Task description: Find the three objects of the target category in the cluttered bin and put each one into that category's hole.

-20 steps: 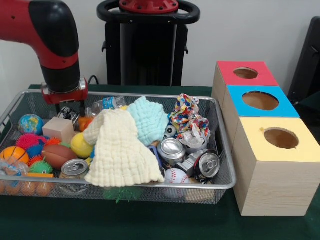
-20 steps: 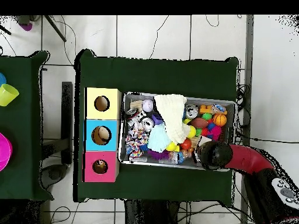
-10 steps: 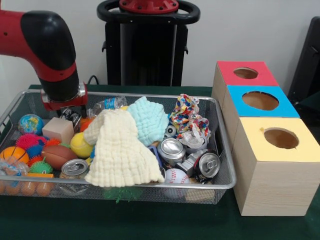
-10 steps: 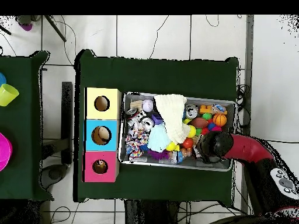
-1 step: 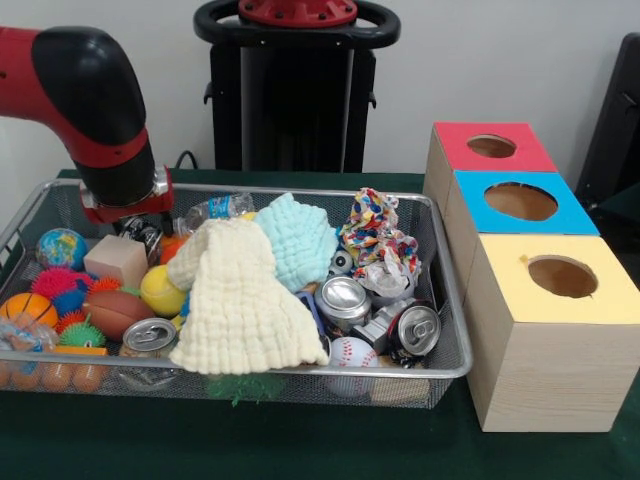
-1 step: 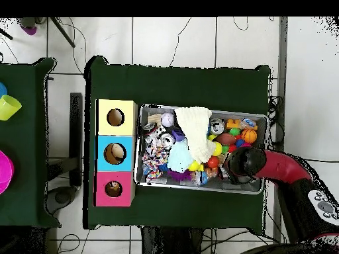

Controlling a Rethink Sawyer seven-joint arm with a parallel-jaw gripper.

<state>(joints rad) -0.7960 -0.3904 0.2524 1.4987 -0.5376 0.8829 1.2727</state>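
We are seeing the wire bin [image 5: 448, 300] packed edge to edge, with a cream cloth [image 5: 240, 300] and a light blue cloth [image 5: 298, 240] lying over its middle and blocking access to whatever sits beneath them. The arm [image 5: 95, 100] is hanging low over the bin's far left corner, crowding the wooden block [image 5: 117, 259] and balls [image 5: 60, 247] there. The three box holes, red [image 5: 491, 146], blue [image 5: 520, 201] and yellow [image 5: 562, 276], are standing open from above with nothing over them.

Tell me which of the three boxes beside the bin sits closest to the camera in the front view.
The yellow-topped box. It stands at the front of the row, with the blue-topped box behind it and the red-topped box farthest back.
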